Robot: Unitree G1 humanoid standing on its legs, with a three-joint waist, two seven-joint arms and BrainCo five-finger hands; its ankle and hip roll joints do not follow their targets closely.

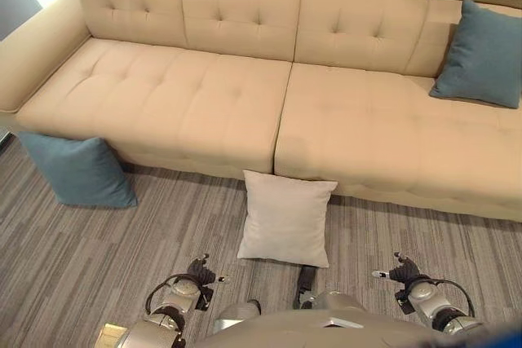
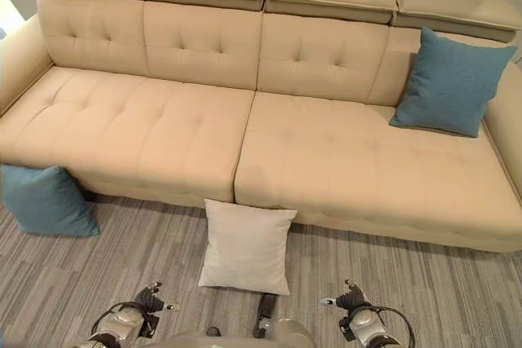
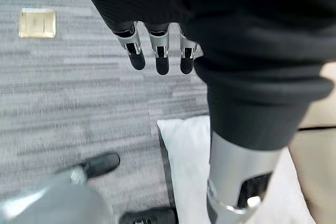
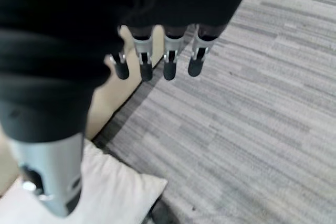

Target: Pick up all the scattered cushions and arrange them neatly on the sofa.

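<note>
A white cushion (image 1: 287, 218) lies on the grey carpet, leaning against the front of the beige sofa (image 1: 204, 95) at its middle. A blue cushion (image 1: 80, 170) stands on the floor by the sofa's left front corner. Another blue cushion (image 1: 483, 55) leans upright against the backrest at the sofa's right end. My left hand (image 1: 198, 276) hangs low, left of the white cushion, fingers (image 3: 157, 56) straight and holding nothing. My right hand (image 1: 401, 272) hangs low on the right, fingers (image 4: 168, 61) straight and empty. The white cushion (image 3: 189, 156) also shows past both hands (image 4: 105, 192).
A grey striped carpet (image 1: 163, 234) covers the floor in front of the sofa. A small brass floor plate (image 3: 37, 23) is set in the carpet near my left side. The sofa's left armrest (image 1: 33, 46) rises at the far left.
</note>
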